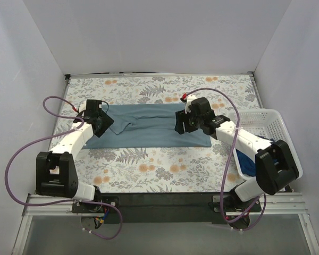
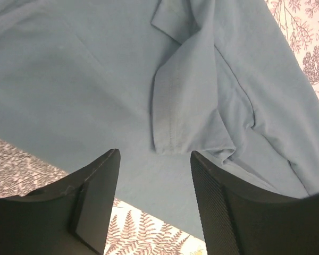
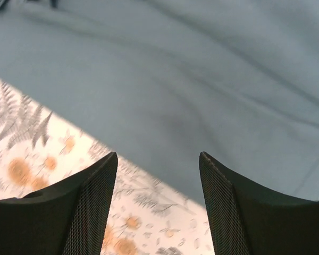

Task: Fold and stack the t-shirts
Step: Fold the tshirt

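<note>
A dusty slate-blue t-shirt (image 1: 149,127) lies folded into a wide band across the middle of the table. My left gripper (image 1: 105,125) is open and empty above the shirt's left end; the left wrist view shows its near hem (image 2: 149,186) and a folded sleeve (image 2: 181,101) between the fingers. My right gripper (image 1: 179,126) is open and empty above the shirt's right part; the right wrist view shows the shirt's front edge (image 3: 165,154) between the fingers. A darker royal-blue shirt (image 1: 248,162) lies in the basket at the right.
A white plastic lattice basket (image 1: 263,121) stands at the right edge of the table, partly under my right arm. The floral tablecloth (image 1: 149,170) covers the table. White walls close in the back and both sides.
</note>
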